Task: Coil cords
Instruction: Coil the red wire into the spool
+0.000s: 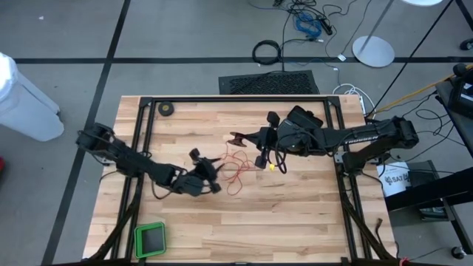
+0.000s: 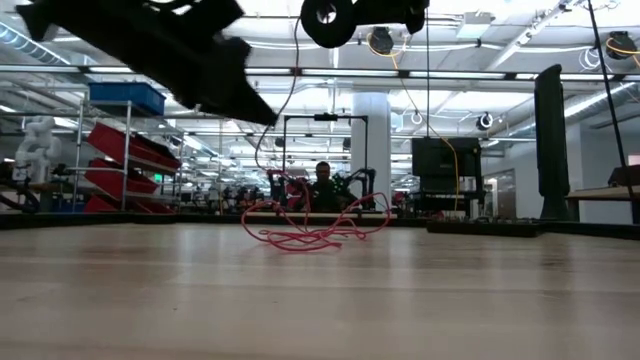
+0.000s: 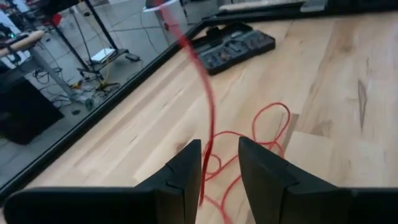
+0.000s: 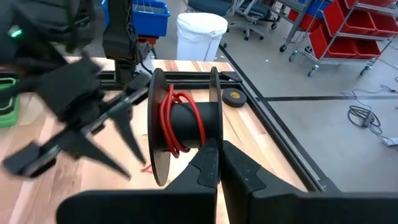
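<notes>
The cord is a thin red wire. Part of it is wound on a small black reel (image 4: 180,124), and the rest lies in loose loops (image 1: 236,171) on the wooden table's middle. My right gripper (image 4: 216,163) is shut on the reel and keeps it up over the table (image 2: 327,20). From the reel a strand slopes down and passes between the open fingers of my left gripper (image 3: 219,177), which hangs low over the loops (image 1: 209,176). I cannot tell whether that strand (image 3: 208,143) touches a finger. My right gripper pinches the rim of one reel flange (image 4: 214,134) between its two fingers. The fingers come from the table's right side, almost level. The reel is lifted clear of the table, its flanges upright and its core level, with red turns around the core.
A black tape roll (image 1: 167,109) lies at the far left corner. A green-framed pad (image 1: 150,238) sits at the near left. A flat black case (image 3: 233,46) lies by the table's far edge, under the right arm. The near half of the table is bare wood (image 1: 281,222).
</notes>
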`<state>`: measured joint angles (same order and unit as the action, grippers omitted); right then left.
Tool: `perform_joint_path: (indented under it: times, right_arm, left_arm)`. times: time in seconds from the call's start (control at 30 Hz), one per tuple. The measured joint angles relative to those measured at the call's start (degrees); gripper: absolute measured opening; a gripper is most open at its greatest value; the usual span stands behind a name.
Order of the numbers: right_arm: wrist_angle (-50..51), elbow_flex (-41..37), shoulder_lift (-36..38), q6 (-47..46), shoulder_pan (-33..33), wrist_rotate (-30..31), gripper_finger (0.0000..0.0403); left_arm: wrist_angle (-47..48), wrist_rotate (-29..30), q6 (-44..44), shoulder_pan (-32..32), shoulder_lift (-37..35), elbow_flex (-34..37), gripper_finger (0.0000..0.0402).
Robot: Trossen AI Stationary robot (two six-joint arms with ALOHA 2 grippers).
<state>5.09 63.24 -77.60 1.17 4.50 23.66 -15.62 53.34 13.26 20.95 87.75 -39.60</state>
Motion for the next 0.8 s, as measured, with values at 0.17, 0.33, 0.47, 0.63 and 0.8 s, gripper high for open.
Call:
perform_joint_path:
  times: [0.17, 0.33, 0.47, 0.63, 0.8]
  right_arm:
    - [0.1, 0.0, 0.8, 0.1, 0.2, 0.0, 0.0000]
    - [0.0, 0.0, 0.8, 0.4, 0.1, 0.0, 0.0000]
    - [0.0, 0.0, 0.8, 0.5, 0.1, 0.0, 0.0000]
    - [-0.6, 0.0, 0.8, 0.5, 0.1, 0.0, 0.0000]
    - [-0.6, 0.0, 0.8, 0.5, 0.1, 0.0, 0.0000]
  left_arm:
    - [-3.8, -6.1, 1.3, -0.5, -10.5, 8.8, 0.0114]
    - [-15.6, -12.6, 0.9, -1.5, -16.0, 16.4, 0.0114]
    - [-22.0, -13.0, -1.7, -1.7, -14.4, 17.5, 0.0114]
    - [-32.8, -15.1, -5.3, -2.7, -9.5, 17.5, 0.0114]
    - [-37.5, -15.7, -6.1, -4.3, -4.1, 17.5, 0.0114]
